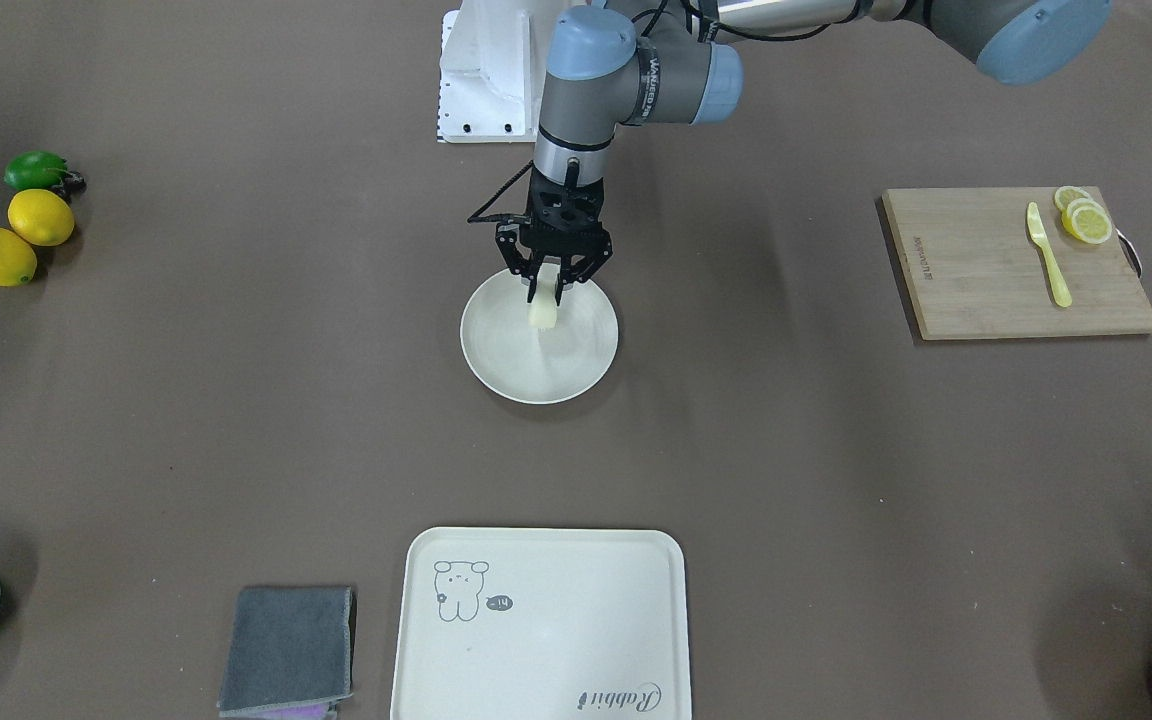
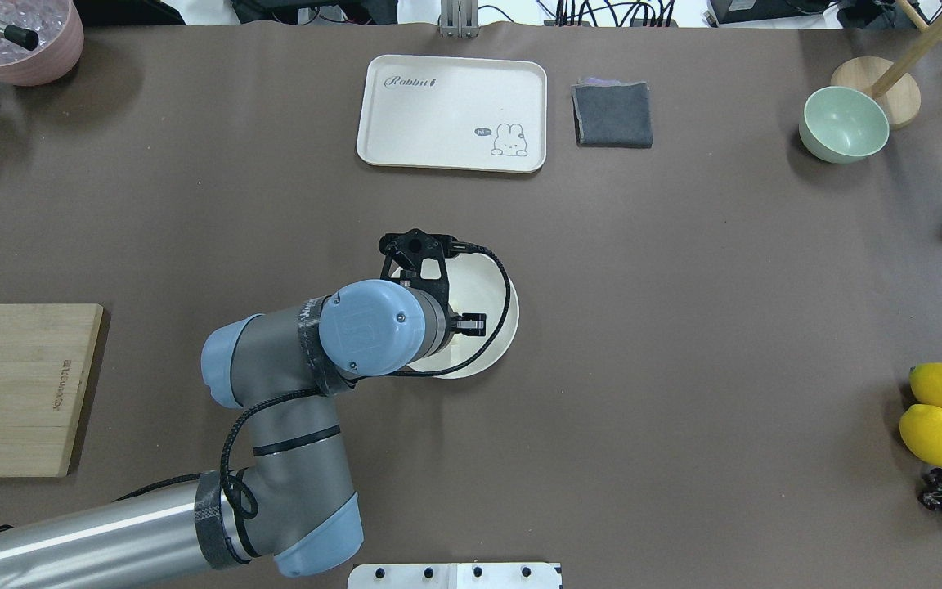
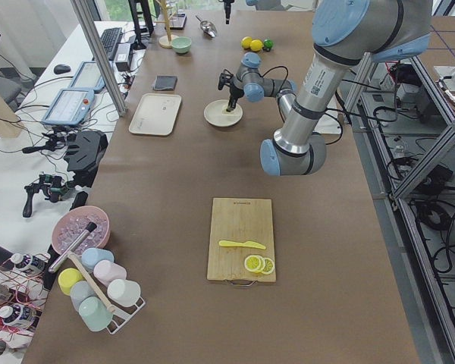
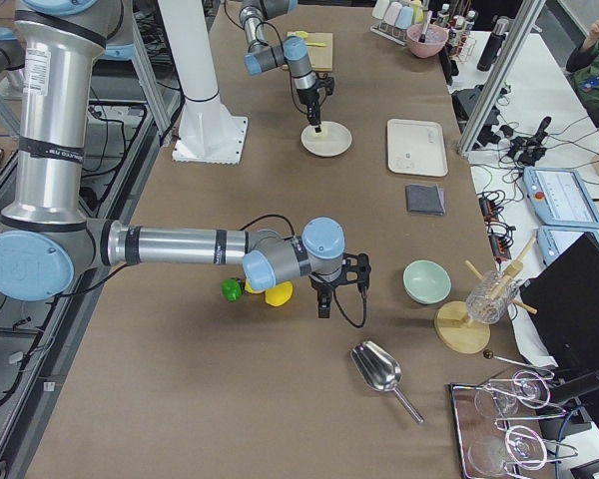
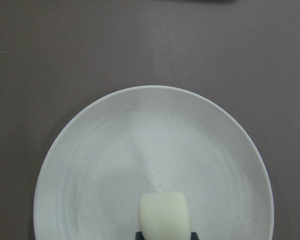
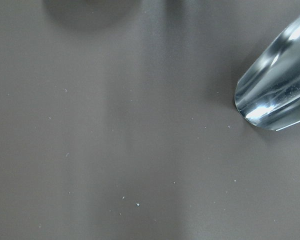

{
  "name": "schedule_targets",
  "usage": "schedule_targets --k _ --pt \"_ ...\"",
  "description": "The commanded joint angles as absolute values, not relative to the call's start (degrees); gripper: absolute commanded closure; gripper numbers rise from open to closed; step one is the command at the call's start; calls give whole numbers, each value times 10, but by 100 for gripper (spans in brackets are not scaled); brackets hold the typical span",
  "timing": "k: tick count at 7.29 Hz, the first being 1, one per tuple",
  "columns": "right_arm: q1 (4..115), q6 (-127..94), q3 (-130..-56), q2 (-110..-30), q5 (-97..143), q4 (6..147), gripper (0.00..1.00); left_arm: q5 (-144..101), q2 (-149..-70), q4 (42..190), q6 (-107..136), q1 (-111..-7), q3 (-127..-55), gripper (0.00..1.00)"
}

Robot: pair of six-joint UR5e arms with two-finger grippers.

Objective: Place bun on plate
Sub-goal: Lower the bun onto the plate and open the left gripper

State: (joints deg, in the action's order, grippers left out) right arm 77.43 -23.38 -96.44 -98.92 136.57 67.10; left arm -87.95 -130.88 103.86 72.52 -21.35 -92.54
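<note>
The round cream-white plate (image 1: 558, 368) lies at the table's middle. The pale bun (image 1: 543, 313) hangs over the plate's near-robot half, and my left gripper (image 1: 546, 292) is shut on its upper end, tilted somewhat off straight down. In the left wrist view the bun (image 5: 162, 216) sits low in the frame between the fingertips, over the plate (image 5: 115, 150). Whether the bun touches the plate I cannot tell. In the overhead view the left arm's wrist covers the bun and part of the plate (image 2: 491, 278). My right gripper (image 4: 322, 305) hovers far off near the lemons; whether it is open or shut I cannot tell.
A cream tray (image 1: 541, 620) and a grey cloth (image 1: 286, 650) lie across the table from the robot. A wooden board (image 1: 986, 270) carries a yellow knife and lemon slices. Lemons (image 1: 21, 235), a green bowl (image 2: 843, 124) and a metal scoop (image 6: 280, 95) lie at the far end.
</note>
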Motion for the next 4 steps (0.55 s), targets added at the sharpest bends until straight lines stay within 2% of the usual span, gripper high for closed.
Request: schedule_targets --k 1,3,4 --pt "774 -235 -965 -989 1367 671 0 -874 -1312 1039 722 -213 -908 61" --pt "774 -236 -965 -988 1367 671 0 -873 -1311 1038 722 -213 -904 54" --pt "774 -236 -967 -987 1378 671 0 -873 -1311 1038 722 -212 -899 46"
